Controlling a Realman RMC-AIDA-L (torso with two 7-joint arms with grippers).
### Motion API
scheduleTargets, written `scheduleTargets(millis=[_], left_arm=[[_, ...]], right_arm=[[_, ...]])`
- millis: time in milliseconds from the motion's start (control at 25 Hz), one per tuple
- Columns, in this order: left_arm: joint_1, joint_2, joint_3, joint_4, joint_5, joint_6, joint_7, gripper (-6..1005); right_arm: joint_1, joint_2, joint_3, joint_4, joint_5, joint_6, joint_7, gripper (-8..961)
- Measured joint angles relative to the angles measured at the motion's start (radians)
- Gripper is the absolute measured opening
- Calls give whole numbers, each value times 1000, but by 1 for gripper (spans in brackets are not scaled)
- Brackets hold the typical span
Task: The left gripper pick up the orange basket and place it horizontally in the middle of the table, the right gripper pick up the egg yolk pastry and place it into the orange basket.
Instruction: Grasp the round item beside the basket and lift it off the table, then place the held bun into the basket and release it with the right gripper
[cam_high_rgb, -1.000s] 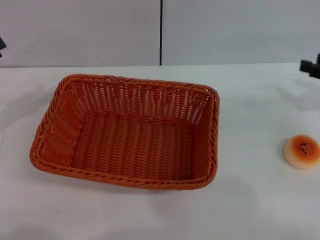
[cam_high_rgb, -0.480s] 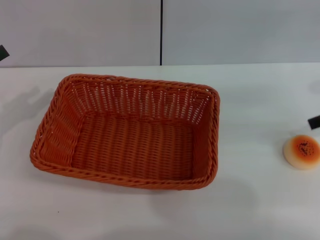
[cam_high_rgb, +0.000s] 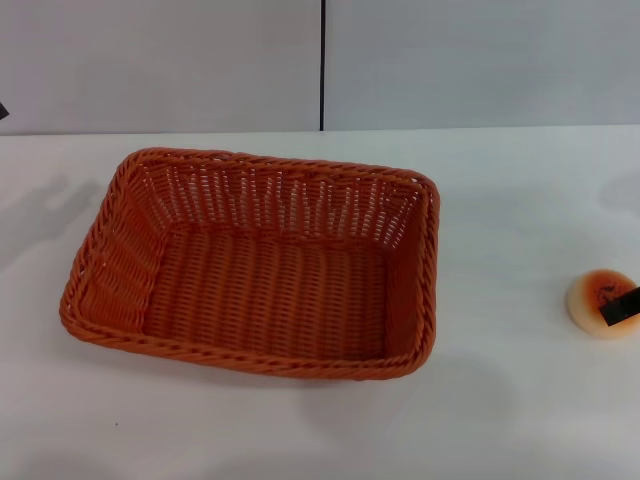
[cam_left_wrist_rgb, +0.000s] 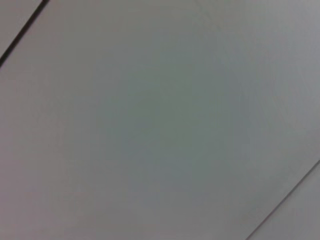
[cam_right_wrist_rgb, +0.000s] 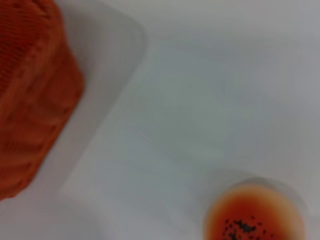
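Note:
The orange basket (cam_high_rgb: 255, 262) lies lengthwise in the middle of the white table (cam_high_rgb: 500, 400), empty inside. The egg yolk pastry (cam_high_rgb: 598, 299) sits on the table at the far right, well apart from the basket. A dark tip of my right gripper (cam_high_rgb: 621, 306) pokes in from the right edge, right over the pastry. The right wrist view shows the pastry (cam_right_wrist_rgb: 255, 216) close below and a corner of the basket (cam_right_wrist_rgb: 35, 95). Of my left gripper only a dark sliver (cam_high_rgb: 2, 110) shows at the far left edge, away from the basket.
A grey wall with a dark vertical seam (cam_high_rgb: 322, 65) stands behind the table. The left wrist view shows only grey wall panels (cam_left_wrist_rgb: 160, 120).
The right gripper has come down from the upper right edge to the pastry. The left gripper has drawn back almost out of the left edge. Basket and pastry have not moved.

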Motion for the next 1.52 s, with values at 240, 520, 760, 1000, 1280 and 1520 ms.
scheduleTargets(millis=[240, 520, 760, 1000, 1280, 1520], left_arm=[[7, 1, 0, -13, -4, -1, 1, 575], [19, 1, 0, -16, -7, 4, 1, 575], [27, 0, 0, -16, -8, 5, -3, 574], [36, 9, -16, -54, -15, 7, -3, 574], [31, 10, -24, -55, -16, 7, -1, 573], [24, 10, -25, -55, -18, 7, -1, 573]], right_arm=[[-2, 4, -5, 60, -11, 95, -2, 539], [-4, 4, -19, 102, -4, 156, -28, 536], [-12, 2, -18, 83, 40, 146, -42, 442], [-27, 5, -15, 9, 65, 120, -42, 297], [-44, 15, 20, -153, 130, 32, -37, 217], [-25, 8, 62, -250, 300, -70, -41, 194]])
